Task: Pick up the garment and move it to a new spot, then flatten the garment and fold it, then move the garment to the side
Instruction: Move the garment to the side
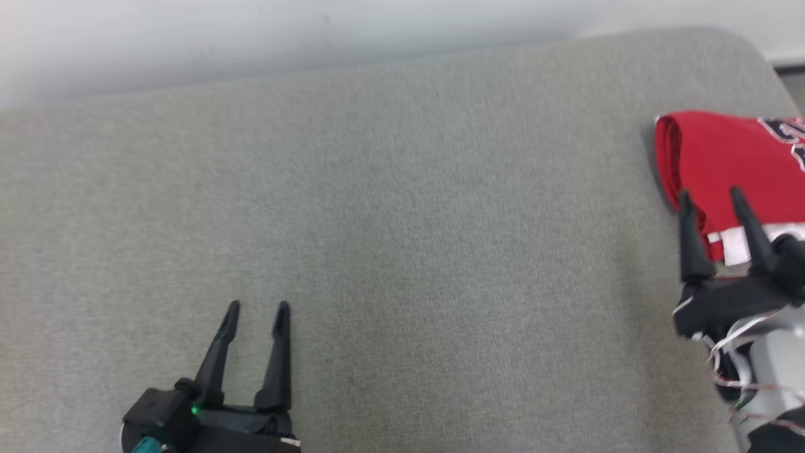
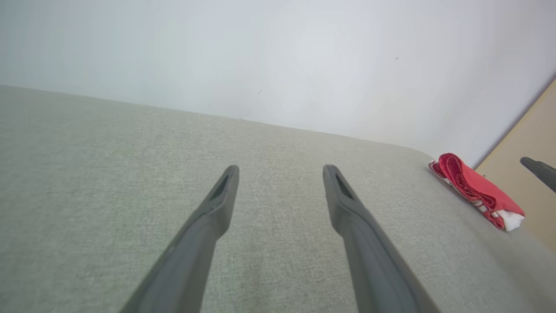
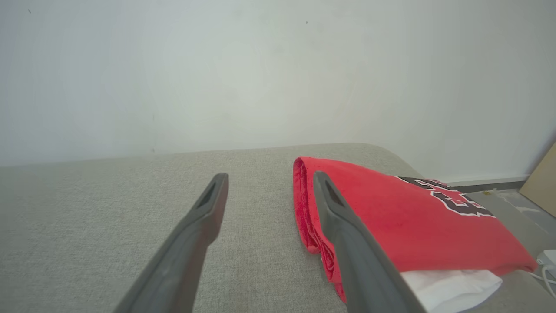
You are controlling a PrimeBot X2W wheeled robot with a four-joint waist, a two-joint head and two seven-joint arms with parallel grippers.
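Garment first: the right end effector hangs open and empty over its near hem. The folded red bundle lies at the tabletop's far right corner. Best to back straight off, fingers clear of the folds. The left end effector rests open, well apart.

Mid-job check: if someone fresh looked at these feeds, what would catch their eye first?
The folded red garment, with dark lettering and a white edge, lies at the far right end of the grey cushion. The right gripper stands open at its near edge, holding nothing. The left gripper is open too, over bare fabric at the lower left of the head view.
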